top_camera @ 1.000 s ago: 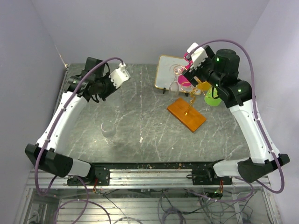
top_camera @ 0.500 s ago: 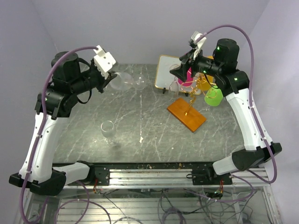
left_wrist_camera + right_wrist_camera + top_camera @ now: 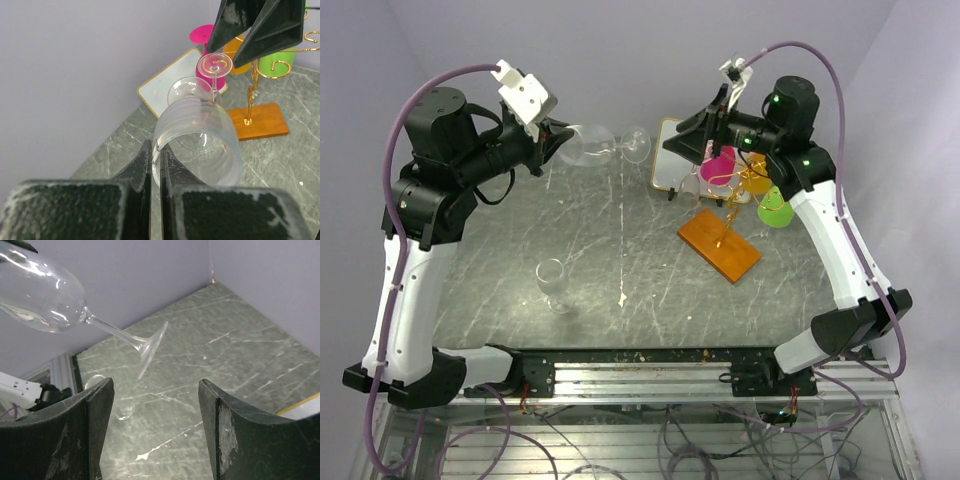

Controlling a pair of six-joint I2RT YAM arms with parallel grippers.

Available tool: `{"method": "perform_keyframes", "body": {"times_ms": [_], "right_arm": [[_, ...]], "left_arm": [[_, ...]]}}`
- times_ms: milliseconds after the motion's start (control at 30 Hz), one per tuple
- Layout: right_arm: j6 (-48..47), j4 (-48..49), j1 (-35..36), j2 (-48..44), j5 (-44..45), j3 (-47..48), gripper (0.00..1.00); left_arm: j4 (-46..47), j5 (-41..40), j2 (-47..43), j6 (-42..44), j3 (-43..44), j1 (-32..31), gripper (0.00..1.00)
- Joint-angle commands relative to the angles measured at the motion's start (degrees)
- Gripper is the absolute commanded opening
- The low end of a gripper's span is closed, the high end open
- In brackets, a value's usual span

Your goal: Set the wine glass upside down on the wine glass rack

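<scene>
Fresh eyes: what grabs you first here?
The left end effector holds a clear wine glass sideways in mid-air, pinched by the bowl's rim, foot pointing at the open right end effector. Back right stands the gold wine glass rack on its orange base, with a pink glass and a green glass at its arms. A second clear glass stands upright near the front left.

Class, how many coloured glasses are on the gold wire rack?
3, all on the wine glass rack: a pink glass on its left, an orange glass in the middle, and a green glass on its right. Others may be hidden behind them.
</scene>
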Motion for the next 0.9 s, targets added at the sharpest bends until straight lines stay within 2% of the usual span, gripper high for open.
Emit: {"method": "perform_keyframes", "body": {"times_ms": [0, 233, 467, 867], "right_arm": [[3.3, 1.0, 2.9, 1.9, 0.3, 1.0, 0.68], [3.0, 0.5, 5.1, 3.7, 4.3, 1.2, 0.62], [4.1, 2.0, 6.0, 4.5, 3.2, 0.7, 0.48], [6.7, 4.4, 6.2, 4.4, 1.8, -0.3, 0.42]], "left_arm": [[4.3, 1.0, 0.3, -2.0, 2.3, -0.3, 0.07], [4.4, 0.9, 0.5, -1.9, 2.9, -0.2, 0.07], [4.6, 1.1, -0.5, -1.8, 1.6, 0.2, 0.07], [5.7, 2.4, -0.8, -3.2, 0.9, 0.9, 0.07]]}}
